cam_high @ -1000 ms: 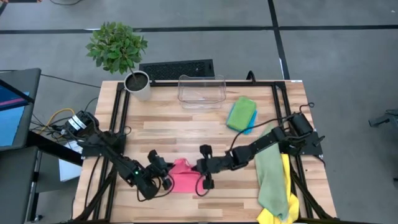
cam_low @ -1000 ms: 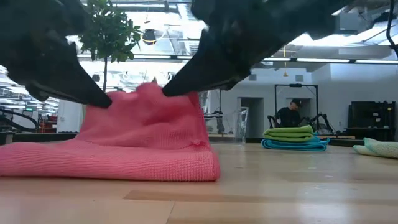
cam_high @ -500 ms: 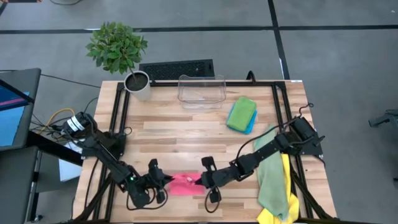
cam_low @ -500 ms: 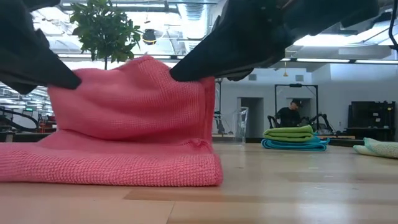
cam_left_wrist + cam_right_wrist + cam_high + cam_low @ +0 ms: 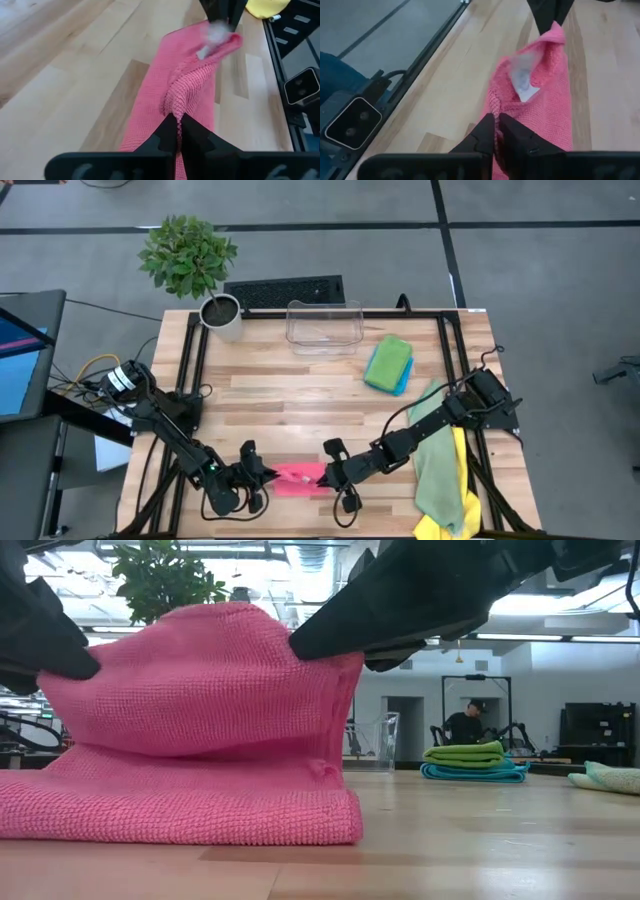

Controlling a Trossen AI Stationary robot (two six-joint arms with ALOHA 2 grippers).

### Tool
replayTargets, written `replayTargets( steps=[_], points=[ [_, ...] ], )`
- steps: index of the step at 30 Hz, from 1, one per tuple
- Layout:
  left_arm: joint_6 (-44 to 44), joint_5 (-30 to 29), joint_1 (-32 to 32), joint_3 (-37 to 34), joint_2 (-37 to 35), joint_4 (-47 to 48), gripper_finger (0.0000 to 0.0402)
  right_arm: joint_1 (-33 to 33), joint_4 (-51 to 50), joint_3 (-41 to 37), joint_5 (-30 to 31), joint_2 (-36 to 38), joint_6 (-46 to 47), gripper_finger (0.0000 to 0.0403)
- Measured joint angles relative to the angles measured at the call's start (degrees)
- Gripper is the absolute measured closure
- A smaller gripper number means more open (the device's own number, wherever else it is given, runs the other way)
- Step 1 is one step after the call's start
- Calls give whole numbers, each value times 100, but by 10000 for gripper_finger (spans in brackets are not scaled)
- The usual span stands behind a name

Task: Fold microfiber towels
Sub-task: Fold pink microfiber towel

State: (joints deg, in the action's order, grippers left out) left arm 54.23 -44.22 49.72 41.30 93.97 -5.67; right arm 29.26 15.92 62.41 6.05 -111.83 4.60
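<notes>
Fingers of left gripper (image 5: 258, 477) and right gripper (image 5: 328, 476) both pinching pink towel (image 5: 297, 478); clear bin (image 5: 323, 326) apparently empty.

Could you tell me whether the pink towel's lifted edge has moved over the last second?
Yes. The pink towel edge, pinched by both hands, came toward the table's near edge, away from the clear bin.

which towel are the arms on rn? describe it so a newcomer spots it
Find the wooden table, then its near edge between the two grippers. The pink towel lies there, pinched at each end; it's the only pink cloth, the others being green, blue and yellow.
</notes>
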Motion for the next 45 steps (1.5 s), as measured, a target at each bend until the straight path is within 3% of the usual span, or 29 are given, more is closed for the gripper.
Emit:
replayTargets(
  steps=[7, 18, 23, 27, 32, 39, 45],
  points=[
    [-424, 327, 4, 0, -1, -289, 401, -2, -15, -70, -182, -1, -11, 341],
    [-508, 463, 1, 0, 0, -283, 401, 35, 41, -168, -136, 33, -144, 228],
    [-547, 496, 1, 0, -1, -284, 401, -97, 587, -168, 116, 59, -317, 212],
    [-548, 610, 1, 0, 1, -284, 401, -371, 842, -167, 199, -7, -296, 226],
    [-553, 644, 2, 0, 0, -284, 401, -619, 1126, -160, -57, -247, -121, 277],
    [-574, 642, 3, 0, 1, -282, 401, -372, 1591, 109, -335, -1158, -85, 332],
    [-539, 622, 1, 0, -1, -284, 401, -323, 1458, 163, -317, -1215, -11, 352]
  ],
)
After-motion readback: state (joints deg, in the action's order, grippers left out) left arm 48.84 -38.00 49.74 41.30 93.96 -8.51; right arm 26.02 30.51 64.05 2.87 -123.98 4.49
